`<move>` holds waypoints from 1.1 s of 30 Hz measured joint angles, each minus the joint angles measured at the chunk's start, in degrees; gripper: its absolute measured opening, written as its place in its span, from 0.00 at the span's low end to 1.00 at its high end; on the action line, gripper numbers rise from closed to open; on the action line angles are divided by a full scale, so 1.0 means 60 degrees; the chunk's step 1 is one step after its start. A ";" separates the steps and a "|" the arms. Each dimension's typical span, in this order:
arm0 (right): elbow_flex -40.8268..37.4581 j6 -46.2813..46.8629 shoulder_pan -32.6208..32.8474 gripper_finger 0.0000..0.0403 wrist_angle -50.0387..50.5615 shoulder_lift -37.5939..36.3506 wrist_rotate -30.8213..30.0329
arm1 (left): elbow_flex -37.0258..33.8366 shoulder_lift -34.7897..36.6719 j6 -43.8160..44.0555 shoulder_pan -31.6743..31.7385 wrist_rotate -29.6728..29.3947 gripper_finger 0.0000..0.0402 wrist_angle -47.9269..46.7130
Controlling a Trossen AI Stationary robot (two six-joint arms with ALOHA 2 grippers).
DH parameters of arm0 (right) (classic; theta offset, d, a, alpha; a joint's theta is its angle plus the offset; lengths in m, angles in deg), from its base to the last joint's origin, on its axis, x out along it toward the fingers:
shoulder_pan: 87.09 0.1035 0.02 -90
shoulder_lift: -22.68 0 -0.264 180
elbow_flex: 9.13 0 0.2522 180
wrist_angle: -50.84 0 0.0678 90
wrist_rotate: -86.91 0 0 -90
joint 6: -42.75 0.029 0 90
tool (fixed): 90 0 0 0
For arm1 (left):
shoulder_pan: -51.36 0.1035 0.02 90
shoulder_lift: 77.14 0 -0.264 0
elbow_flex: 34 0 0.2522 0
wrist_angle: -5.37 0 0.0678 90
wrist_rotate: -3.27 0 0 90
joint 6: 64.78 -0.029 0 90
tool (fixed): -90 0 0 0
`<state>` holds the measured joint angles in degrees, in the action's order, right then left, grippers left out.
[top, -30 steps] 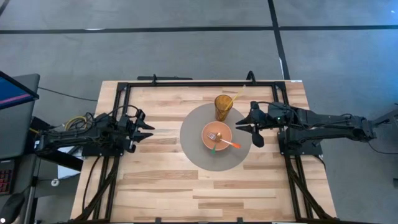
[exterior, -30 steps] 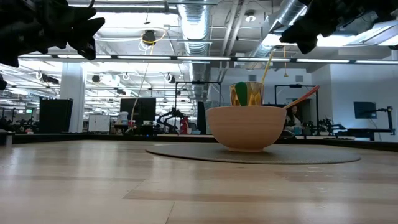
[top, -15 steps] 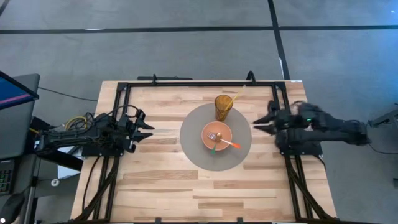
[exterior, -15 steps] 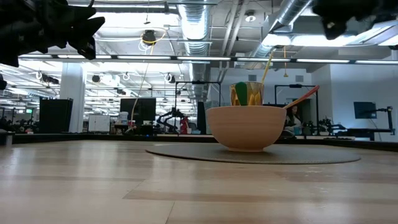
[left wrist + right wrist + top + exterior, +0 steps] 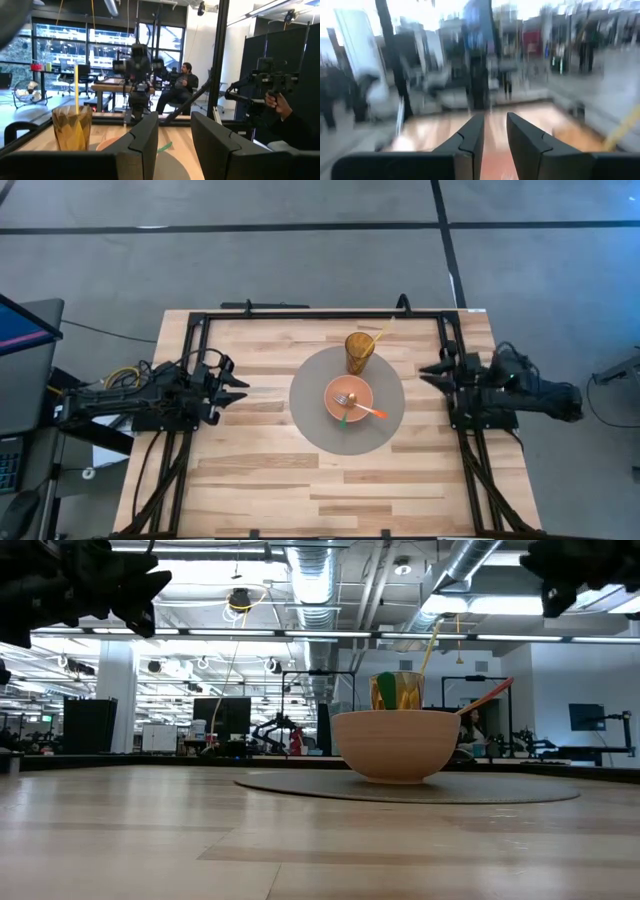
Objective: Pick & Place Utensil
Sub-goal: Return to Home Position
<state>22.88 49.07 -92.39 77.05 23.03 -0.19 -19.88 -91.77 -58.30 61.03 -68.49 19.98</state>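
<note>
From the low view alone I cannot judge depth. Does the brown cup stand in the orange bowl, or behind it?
Observer: From above, the brown cup stands on the gray mat beside the orange bowl, not in it.
Operator: Where is the right gripper?
Observer: The right gripper is open, to the right of the mat and off it.
Operator: And the left one?
Observer: The left gripper is open, to the left of the mat and off it.

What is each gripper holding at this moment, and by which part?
Nothing is held. The left gripper and the right gripper are both open and empty, each at its side of the gray mat.
</note>
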 joint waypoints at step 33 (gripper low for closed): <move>-0.2940 0.0533 -0.0004 0.19 -0.2524 -0.0034 -0.0352 | 0.0000 -0.0340 0.0000 0.0000 0.0000 0.29 0.0211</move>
<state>5.24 52.26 -92.41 61.91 22.83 -2.30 -19.88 -93.80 -58.30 61.03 -68.49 21.25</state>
